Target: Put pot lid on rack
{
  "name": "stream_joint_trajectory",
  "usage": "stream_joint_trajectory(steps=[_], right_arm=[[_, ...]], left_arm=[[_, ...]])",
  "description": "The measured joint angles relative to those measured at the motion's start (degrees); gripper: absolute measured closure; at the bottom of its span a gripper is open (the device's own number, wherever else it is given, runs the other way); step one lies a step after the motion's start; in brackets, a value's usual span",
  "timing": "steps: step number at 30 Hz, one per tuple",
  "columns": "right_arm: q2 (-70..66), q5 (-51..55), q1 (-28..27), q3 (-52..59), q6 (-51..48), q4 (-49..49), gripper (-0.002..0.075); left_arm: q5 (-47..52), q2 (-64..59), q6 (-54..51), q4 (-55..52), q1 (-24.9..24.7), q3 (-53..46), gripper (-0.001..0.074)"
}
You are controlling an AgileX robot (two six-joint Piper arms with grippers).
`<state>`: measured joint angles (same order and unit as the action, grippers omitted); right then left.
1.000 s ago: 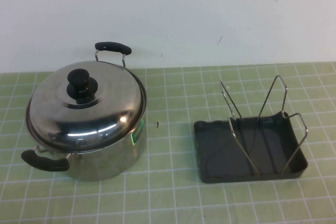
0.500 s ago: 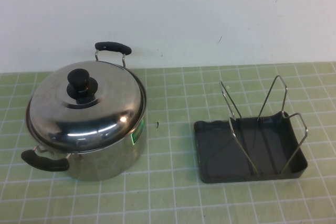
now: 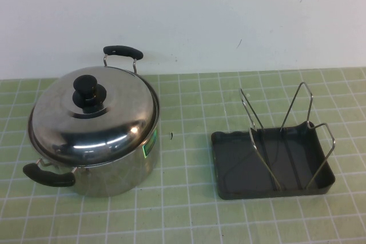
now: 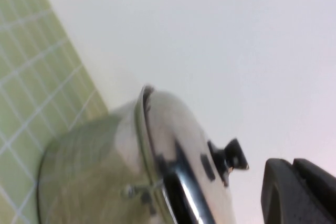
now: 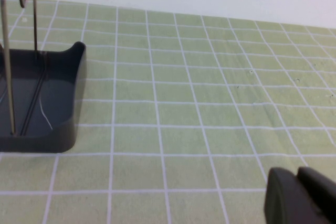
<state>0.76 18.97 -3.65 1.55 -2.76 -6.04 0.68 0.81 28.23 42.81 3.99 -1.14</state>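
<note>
The shiny domed pot lid [image 3: 108, 124] with its black knob [image 3: 87, 88] sits on the steel pot [image 3: 117, 174] at the table's left. The dark grey rack [image 3: 235, 171] with upright wire loops [image 3: 297, 119] stands to the right of the pot, with nothing in it. Neither gripper shows in the high view. In the left wrist view the left gripper [image 4: 295, 165] appears shut and empty, apart from the lid [image 4: 176, 135] and off to the side of its knob [image 4: 232, 156]. In the right wrist view the right gripper [image 5: 298, 172] appears shut and empty above the mat, away from the rack [image 5: 47, 98].
The pot has two black handles, one at the back [image 3: 122, 52] and one at the front left [image 3: 47, 176]. A green tiled mat [image 3: 189, 210] covers the table. A white wall [image 3: 229, 15] rises close behind the pot and rack.
</note>
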Motion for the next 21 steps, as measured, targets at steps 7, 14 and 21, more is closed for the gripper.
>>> stream_joint_trajectory(steps=[7,14,21], right_arm=[[0.0,0.0,0.0,0.0,0.0,0.0,0.0696],[0.0,0.0,0.0,0.0,0.0,0.0,0.0696],[0.0,0.0,0.0,0.0,0.0,0.0,0.0696]], left_arm=[[-3.3,0.0,-4.7,2.0,0.0,0.0,0.0737],[6.0,-0.9,-20.1,-12.4,0.0,6.4,0.0737],[6.5,-17.8,-34.5,-31.8,-1.4,20.9,0.0701]])
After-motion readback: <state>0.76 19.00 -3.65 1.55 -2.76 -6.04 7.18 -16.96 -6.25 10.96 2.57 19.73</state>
